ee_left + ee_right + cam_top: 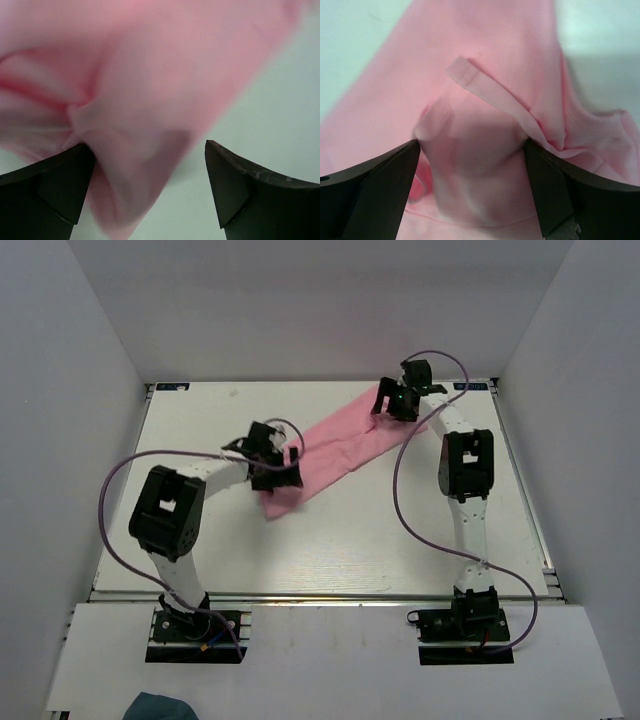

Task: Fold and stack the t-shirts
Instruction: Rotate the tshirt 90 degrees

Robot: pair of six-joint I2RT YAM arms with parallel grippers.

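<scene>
— What is the surface like?
— A plain white counter [350, 550], matte, closed in by pale grey walls [60, 390] at the left, back and right. A metal rail [522, 490] runs along its right edge.
— And the t-shirt?
— The light pink t-shirt [330, 445] lies flat on the counter as a long band, slanting from the middle toward the far right corner.
— The arms?
— One at each end of it. The left fingers [55, 185] are spread wide over the near end, with a fold of fabric bunched against one of them. The right fingers [555, 185] are spread wide too, at the far end, with a hump of pink cloth and a hem strip between them.
— Anything else?
— Purple cables [408, 510] loop off both arms, and a dark teal cloth [160, 707] shows at the very near edge, well apart from the shirt.
</scene>
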